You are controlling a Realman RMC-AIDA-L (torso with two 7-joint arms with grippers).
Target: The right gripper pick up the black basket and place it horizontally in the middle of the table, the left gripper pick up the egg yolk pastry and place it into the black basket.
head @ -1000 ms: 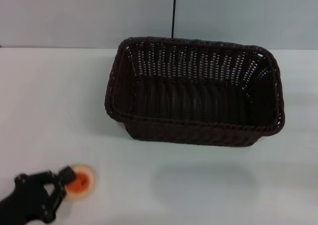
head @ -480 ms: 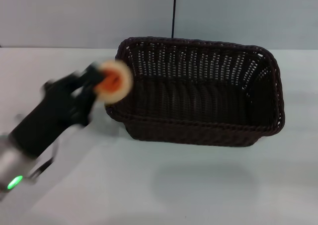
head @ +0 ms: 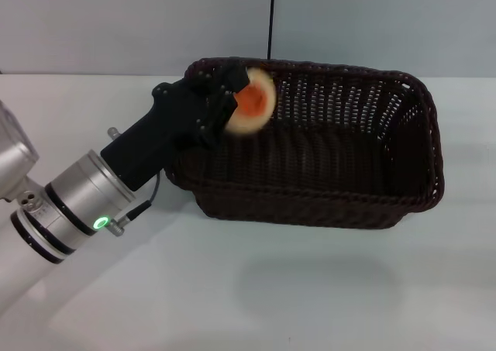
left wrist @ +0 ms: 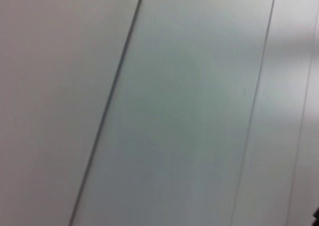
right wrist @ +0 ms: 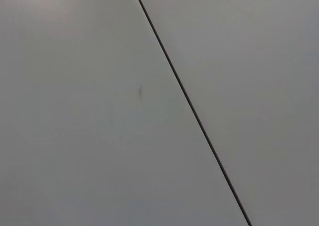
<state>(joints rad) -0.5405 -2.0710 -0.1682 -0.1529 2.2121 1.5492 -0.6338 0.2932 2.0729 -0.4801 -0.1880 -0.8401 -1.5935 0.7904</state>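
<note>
The black basket lies lengthwise across the middle of the white table in the head view. My left gripper is shut on the egg yolk pastry, a cream bun with an orange centre. It holds the pastry in the air over the basket's left end, just inside the rim. The basket's inside looks empty. My right gripper is out of view. Both wrist views show only a plain grey wall.
A thin black seam runs up the wall behind the basket. My left arm's silver forearm crosses the table's left front area. White tabletop lies in front of and to the right of the basket.
My left gripper lifted the pastry from the table's front left corner and carried it up and right. It now hangs over the basket's left end. The basket has not moved.
</note>
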